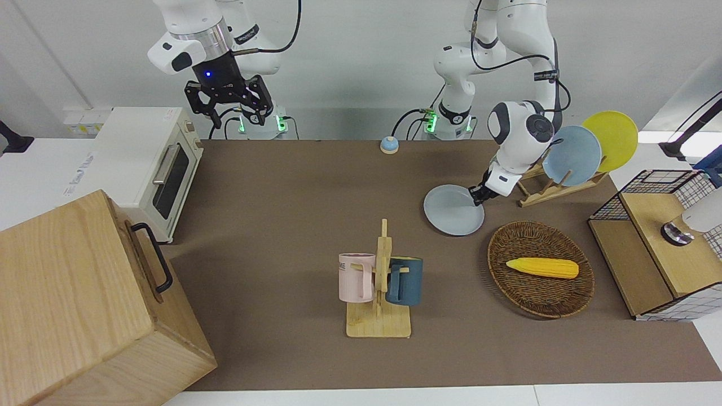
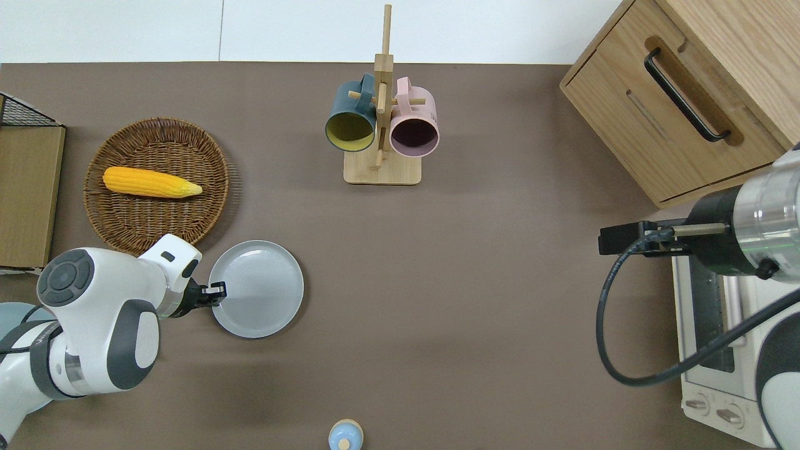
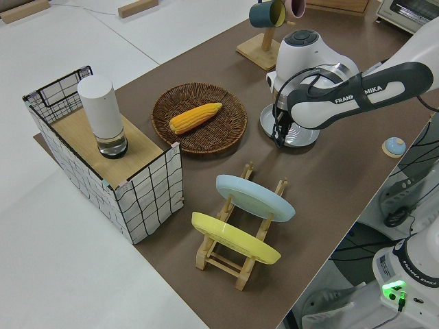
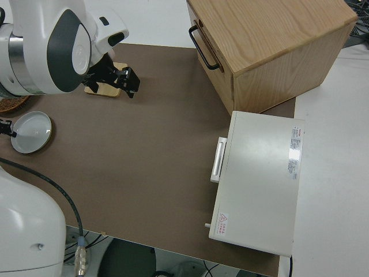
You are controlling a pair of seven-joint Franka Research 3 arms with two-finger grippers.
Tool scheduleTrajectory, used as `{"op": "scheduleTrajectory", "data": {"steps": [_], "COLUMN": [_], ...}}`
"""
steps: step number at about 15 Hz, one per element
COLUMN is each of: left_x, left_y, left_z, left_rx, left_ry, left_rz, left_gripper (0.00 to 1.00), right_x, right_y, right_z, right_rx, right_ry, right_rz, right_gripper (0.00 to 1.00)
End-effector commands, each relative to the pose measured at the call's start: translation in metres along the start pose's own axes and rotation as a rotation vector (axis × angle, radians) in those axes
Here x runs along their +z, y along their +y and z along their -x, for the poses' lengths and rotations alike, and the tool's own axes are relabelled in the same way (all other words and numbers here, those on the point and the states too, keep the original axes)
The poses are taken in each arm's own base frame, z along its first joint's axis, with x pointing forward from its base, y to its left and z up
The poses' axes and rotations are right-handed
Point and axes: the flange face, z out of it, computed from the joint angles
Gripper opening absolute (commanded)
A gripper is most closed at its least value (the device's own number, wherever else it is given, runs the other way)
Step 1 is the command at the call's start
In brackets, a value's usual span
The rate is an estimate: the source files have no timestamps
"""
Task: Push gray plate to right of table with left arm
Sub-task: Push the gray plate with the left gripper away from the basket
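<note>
The gray plate [image 1: 454, 210] lies flat on the brown table [image 1: 293, 192], beside the wicker basket and nearer to the robots than it. It also shows in the overhead view [image 2: 257, 289], the left side view [image 3: 302, 133] and the right side view [image 4: 33, 131]. My left gripper [image 1: 478, 196] is down at table height, fingers closed on the plate's rim on the side toward the left arm's end [image 2: 219, 290]. It holds the plate. My right gripper [image 1: 228, 107] is parked, open and empty.
A wicker basket [image 2: 156, 219] holds a corn cob [image 2: 152, 182]. A mug rack [image 2: 381, 125] stands farther out mid-table. A dish rack holds a sky-blue plate [image 1: 572, 155] and a yellow plate [image 1: 612, 138]. A wooden box [image 1: 84, 304], a toaster oven [image 1: 152, 163], a bell [image 1: 389, 145] and a wire crate [image 1: 660, 237] stand around.
</note>
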Motion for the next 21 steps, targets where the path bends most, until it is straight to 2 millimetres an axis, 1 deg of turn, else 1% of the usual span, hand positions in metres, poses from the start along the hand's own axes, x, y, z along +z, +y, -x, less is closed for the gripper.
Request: {"op": "scheduleTrajectory", "data": {"steps": [1,7,9,10,12,14,18,21], "left_x": [0.016,0.024,0.027,0.030,0.032,0.033,0.046,0.049], "left_y": [0.021,0.050,0.072,0.092,0.112,0.120,0.150,0.167], "left_z": [0.013,0.024,0.033,0.040,0.049,0.053,0.065,0.074], "left_rx": [0.014,0.043,0.028,0.025,0.027,0.035,0.080,0.101], "left_ry": [-0.019,-0.033,-0.043,-0.040,-0.034,-0.036,-0.029,-0.022], "left_rz": [-0.006,-0.012,0.004,0.013,0.011,0.012,0.032,0.050], "left_gripper": [0.00,0.00,0.00,0.00,0.00,0.00,0.00,0.00], "right_x": [-0.003,-0.003,-0.003,-0.003,-0.003,-0.003,-0.003,-0.003], "right_y": [0.000,0.000,0.000,0.000,0.000,0.000,0.000,0.000], "right_z": [-0.001,-0.001,-0.001,-0.001,-0.001,-0.001,-0.001,-0.001], "right_rx": [0.003,0.003,0.003,0.003,0.003,0.003,0.003,0.003], "right_ry": [-0.002,-0.002,-0.002,-0.002,-0.002,-0.002,-0.002,-0.002], "right_rz": [-0.018,-0.018,-0.018,-0.018,-0.018,-0.018,-0.018,-0.018], "right_gripper": [0.996,0.996,0.996,0.996,0.996,0.996,0.996,0.996]}}
